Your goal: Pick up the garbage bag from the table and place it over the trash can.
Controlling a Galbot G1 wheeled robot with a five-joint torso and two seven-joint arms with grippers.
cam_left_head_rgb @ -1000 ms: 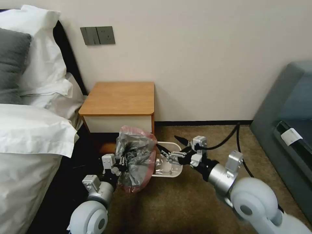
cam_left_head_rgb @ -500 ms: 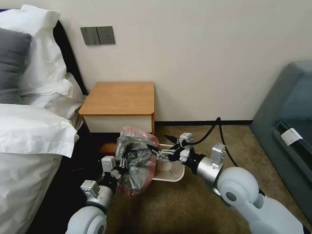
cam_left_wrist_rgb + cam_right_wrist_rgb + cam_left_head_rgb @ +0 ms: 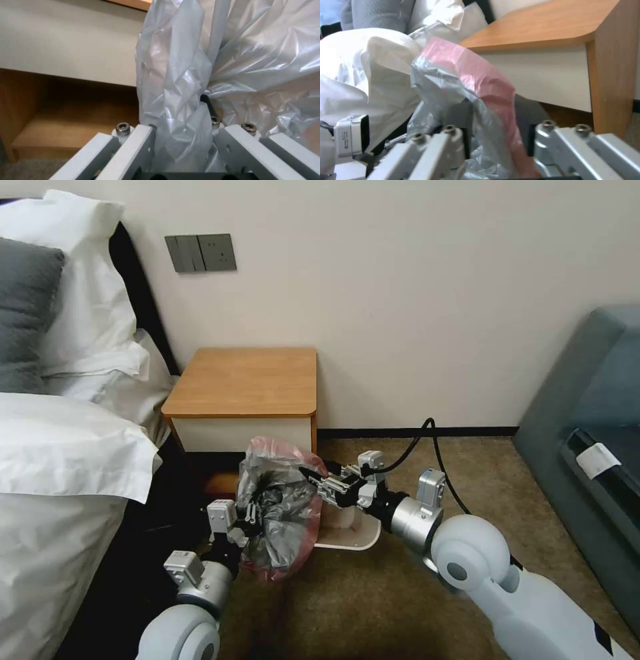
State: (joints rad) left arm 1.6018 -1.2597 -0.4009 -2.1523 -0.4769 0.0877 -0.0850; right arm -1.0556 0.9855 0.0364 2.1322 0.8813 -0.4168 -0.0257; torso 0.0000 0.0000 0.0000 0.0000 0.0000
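Your left hand (image 3: 248, 515) pinches the crinkly translucent grey plastic garbage bag (image 3: 280, 507) with its pinkish edge, held up in front of the orange-topped wooden bench (image 3: 247, 380). Your right hand (image 3: 312, 478) is spread around the bag's pink rim, above the cream-beige plastic trash can (image 3: 350, 537) on the carpet.

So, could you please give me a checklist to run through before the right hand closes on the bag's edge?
1. Left hand shut on the garbage bag: ok, plastic bunched between its fingers in the left wrist view.
2. Right hand open around the pink edge: ok.
3. Plastic between the right fingers: ok.
4. Bag off the table: ok.
5. Trash can upright on the carpet beside the bag: ok.
6. Bag mouth over the can's rim: not ok, the bag hangs beside the can.
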